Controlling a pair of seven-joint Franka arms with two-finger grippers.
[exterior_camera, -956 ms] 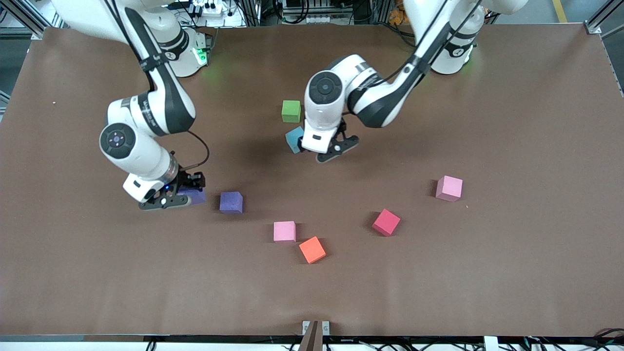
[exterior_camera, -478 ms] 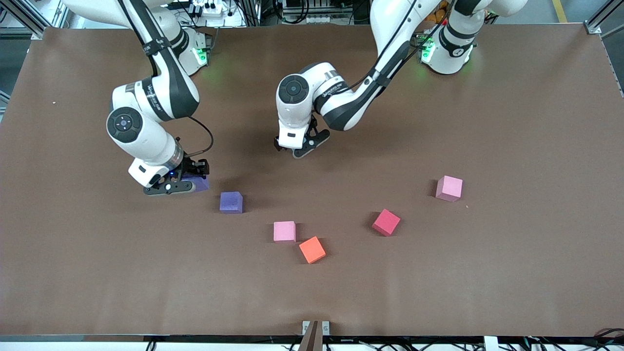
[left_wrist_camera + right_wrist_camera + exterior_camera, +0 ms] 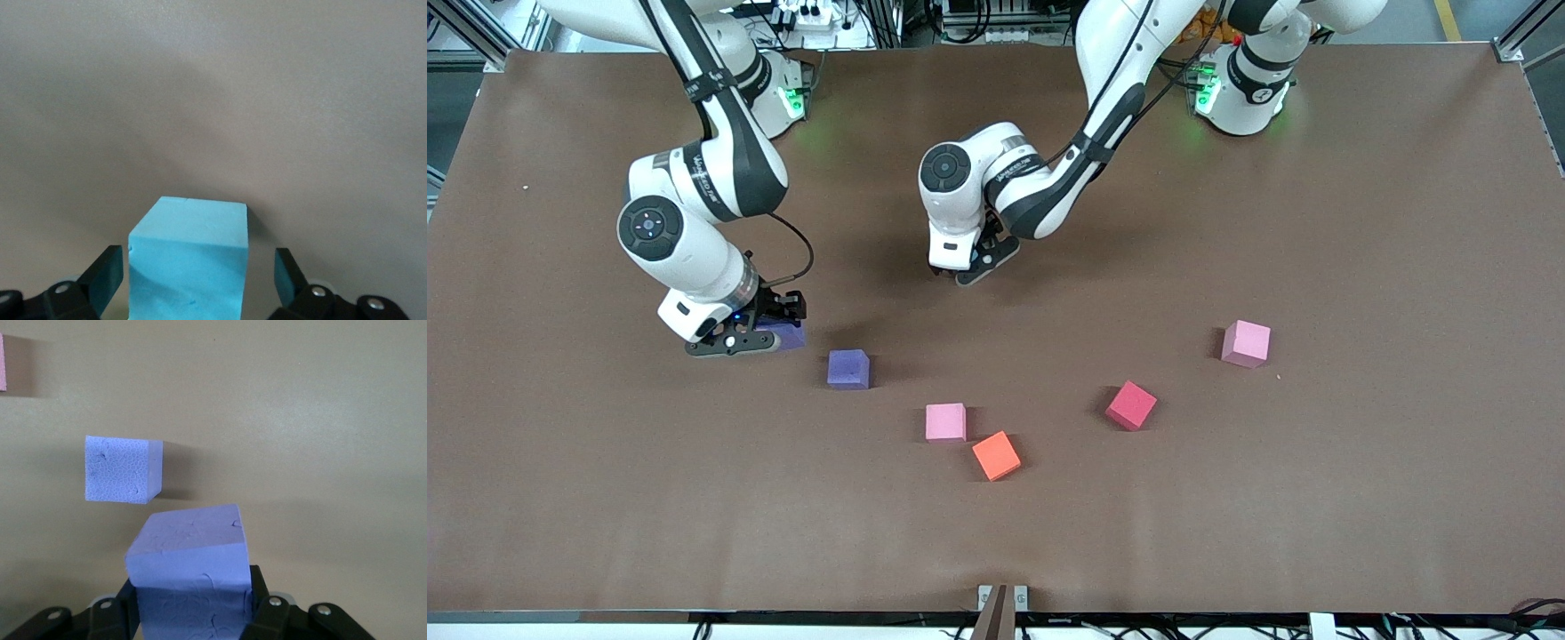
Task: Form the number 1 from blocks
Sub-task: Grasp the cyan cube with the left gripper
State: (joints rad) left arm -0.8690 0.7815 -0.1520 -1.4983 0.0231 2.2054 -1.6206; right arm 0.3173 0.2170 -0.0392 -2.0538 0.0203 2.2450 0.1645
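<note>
Right tool [image 3: 758,336] clamped on 1 purple block [image 3: 190,577], high over the worktop [image 3: 1316,498] near the second purple block [image 3: 847,369]. Left tool [image 3: 966,269] spread wide around the light blue block [image 3: 188,263], gripping nothing. Red block [image 3: 1131,405] loose nearer the front camera; green block hidden. Best carried level, set down square against the column, released only once seated.
</note>
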